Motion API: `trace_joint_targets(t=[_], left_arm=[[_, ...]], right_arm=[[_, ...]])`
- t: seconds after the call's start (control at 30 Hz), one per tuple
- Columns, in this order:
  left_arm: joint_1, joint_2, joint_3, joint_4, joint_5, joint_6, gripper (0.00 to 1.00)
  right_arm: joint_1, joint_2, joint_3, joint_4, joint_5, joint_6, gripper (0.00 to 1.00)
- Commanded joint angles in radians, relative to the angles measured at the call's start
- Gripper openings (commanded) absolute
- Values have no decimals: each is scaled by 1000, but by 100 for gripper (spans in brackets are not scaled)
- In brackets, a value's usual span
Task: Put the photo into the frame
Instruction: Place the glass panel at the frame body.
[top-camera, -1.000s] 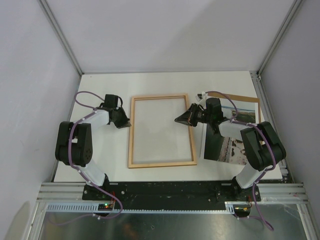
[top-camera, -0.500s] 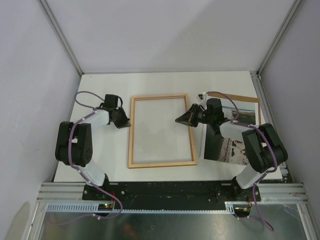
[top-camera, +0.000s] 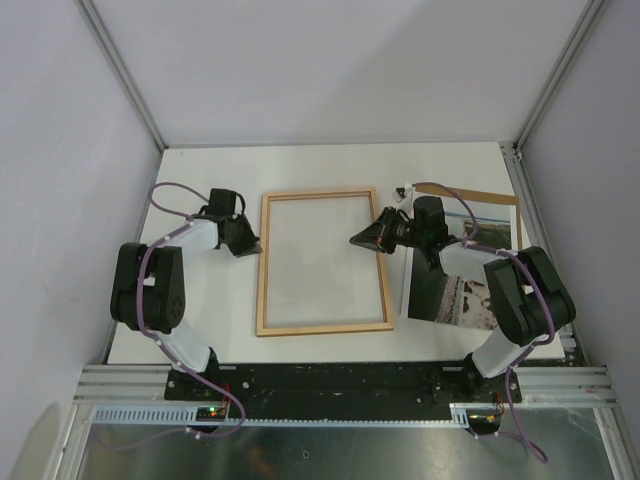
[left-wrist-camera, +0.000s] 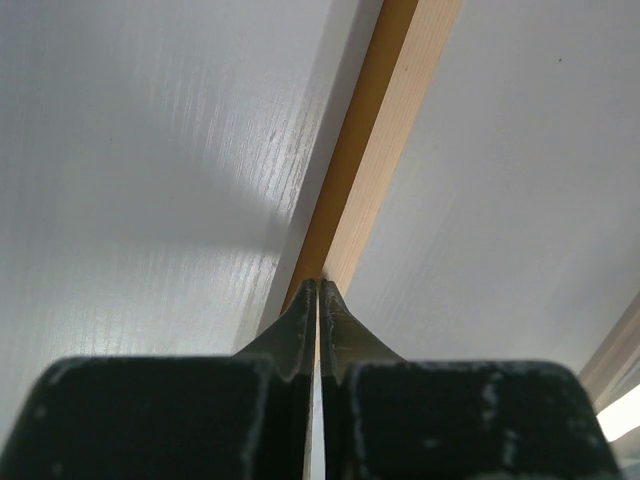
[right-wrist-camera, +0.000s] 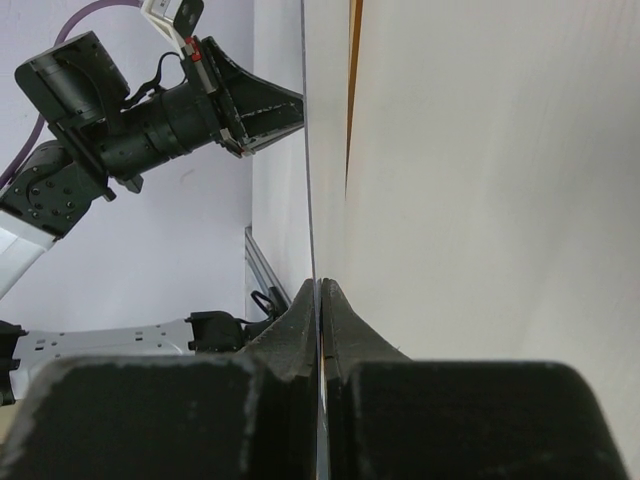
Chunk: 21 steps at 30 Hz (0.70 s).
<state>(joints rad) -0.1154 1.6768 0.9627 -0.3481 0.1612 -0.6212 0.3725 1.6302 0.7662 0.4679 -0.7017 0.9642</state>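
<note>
Frame (top-camera: 322, 326): thin light-wood rails, orange-brown edge, flat; photo (top-camera: 440, 296): dark water, pale land; left gripper (top-camera: 257, 248), right gripper (top-camera: 353, 241): fingers together.

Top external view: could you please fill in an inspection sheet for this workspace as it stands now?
Surface: white table, flat.
Job's things: frame lies flat mid-table, light face up, no print in it; photo lies to its right, partly under the right arm, on a brown backing board.
Clutter: none seen.
Grippers: left gripper shut, tips at the frame's left rail; right gripper shut, over the frame's right side.
Cables: purple cables along both arms.
Surroundings: pale walls, metal posts.
</note>
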Motion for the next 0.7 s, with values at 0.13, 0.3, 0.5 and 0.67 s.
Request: trace_joint_targets(t=[0.13, 0.3, 0.5, 0.67], left_arm=[[-11, 46, -27, -46, -16, 8, 1], [-11, 48, -27, -46, -16, 10, 0], [-12, 51, -25, -45, -15, 11, 0], [-11, 51, -23, -45, -16, 11, 0]], right_arm=[[12, 15, -10, 74, -111, 36, 0], [12, 24, -9, 82, -127, 48, 0], [11, 21, -9, 56, -134, 37, 0], [11, 22, -9, 42, -147, 28, 0]])
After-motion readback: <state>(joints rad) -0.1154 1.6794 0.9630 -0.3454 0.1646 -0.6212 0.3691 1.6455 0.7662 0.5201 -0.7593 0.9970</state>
